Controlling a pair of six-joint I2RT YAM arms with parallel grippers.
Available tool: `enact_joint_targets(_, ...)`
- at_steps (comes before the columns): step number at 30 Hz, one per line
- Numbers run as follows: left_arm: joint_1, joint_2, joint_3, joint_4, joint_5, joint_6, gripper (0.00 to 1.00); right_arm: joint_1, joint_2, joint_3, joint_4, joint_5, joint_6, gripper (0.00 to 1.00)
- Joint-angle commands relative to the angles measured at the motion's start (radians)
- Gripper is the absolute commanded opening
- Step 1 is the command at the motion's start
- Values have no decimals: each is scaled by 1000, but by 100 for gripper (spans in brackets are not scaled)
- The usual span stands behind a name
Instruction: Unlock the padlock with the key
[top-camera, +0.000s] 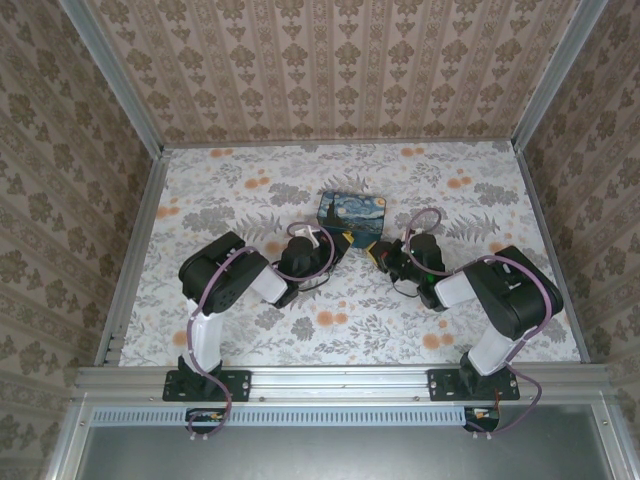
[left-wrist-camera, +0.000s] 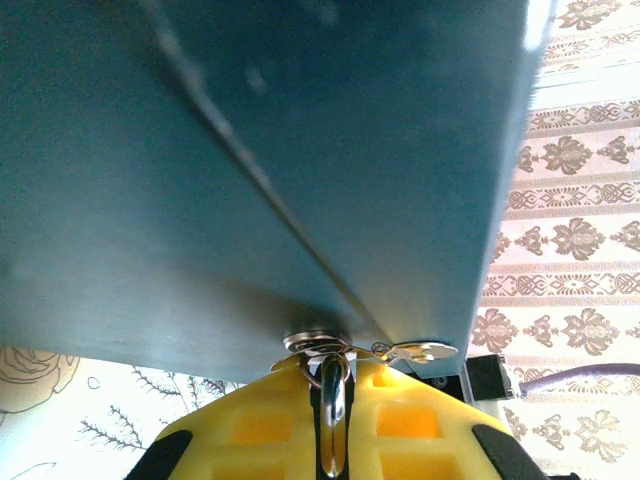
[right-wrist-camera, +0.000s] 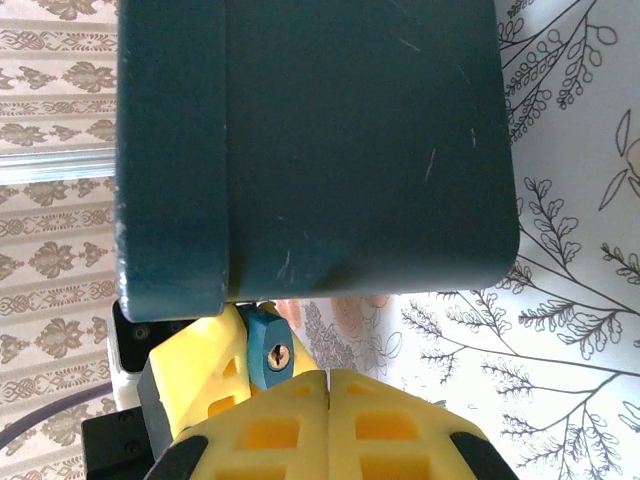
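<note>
Floral table: left gripper clamps the padlock by its shackle at the box edge. Its keyhole sits at ten o'clock of the right gripper, which is pressed closed; whether on the key, I cannot tell. Steady the lock and approach the slot squarely.

The table is pale grey-white, printed with grey leaves and fronds and scattered orange blossoms. The walls carry a beige-and-brown damask in vertical bands. The box has a lid painted in swirling dark blue with yellow spots; in the wrist views its sides are plain dark teal. The padlock is teal-blue with a silvery keyhole. The left fingers and right fingers are bright yellow, edged black. The metal piece is shiny silver. The arms are black with white links; a cable is purple. The frame is silver-grey.
</note>
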Motion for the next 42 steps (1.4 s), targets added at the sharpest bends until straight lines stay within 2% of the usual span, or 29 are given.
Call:
enact_joint_targets(1, -7, 7, 25, 68, -9, -7, 0, 3, -2, 28, -14, 13, -10, 0)
enact_joint_targets(31, -18, 14, 51, 70, 2, -40, 0, 6, 29, 58, 40, 12, 11, 0)
enact_joint_targets(42, -11, 21, 41, 69, -6, -31, 0, -6, -56, 27, -142, 27, -76, 0)
